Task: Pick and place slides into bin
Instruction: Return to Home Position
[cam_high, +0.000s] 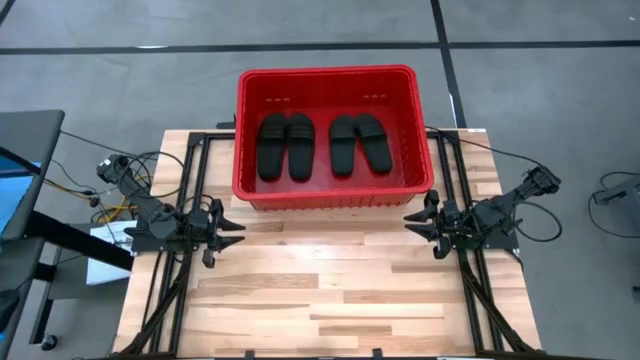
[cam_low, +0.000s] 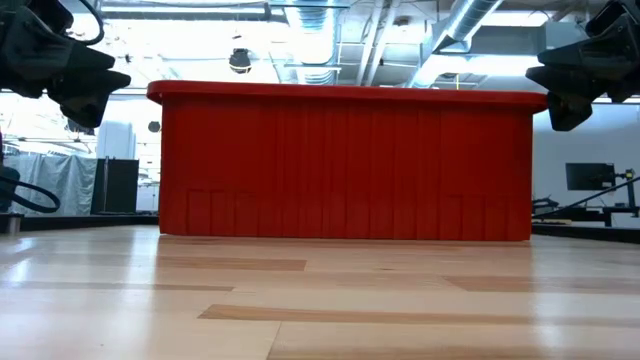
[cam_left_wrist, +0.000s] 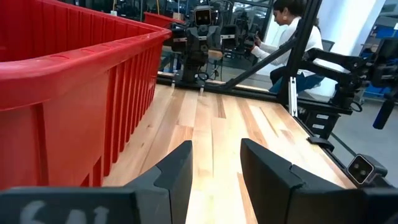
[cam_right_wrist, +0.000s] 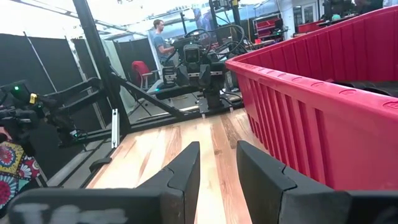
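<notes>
Four slides (cam_high: 300, 146) lie side by side inside the red bin (cam_high: 325, 72), so I judge the loading done. My left gripper (cam_high: 238, 234) and right gripper (cam_high: 412, 226) hover empty over the table (cam_high: 330, 300) near the bin's front corners, fingers apart. A careless swing while parking either arm could clip the bin wall and shove it.

free: front half of table (cam_high: 330, 300), open wood between the two arms | block: bin (cam_high: 335, 74) across back-centre, tall ribbed walls, entry from above only | inside: four slides (cam_high: 300, 145) flat in two pairs, gap between pairs | left gripper (cam_high: 240, 234), right gripper (cam_high: 408, 224) flank the near corners, clear of wall | black frame rails (cam_high: 186, 190) along the sides
</notes>
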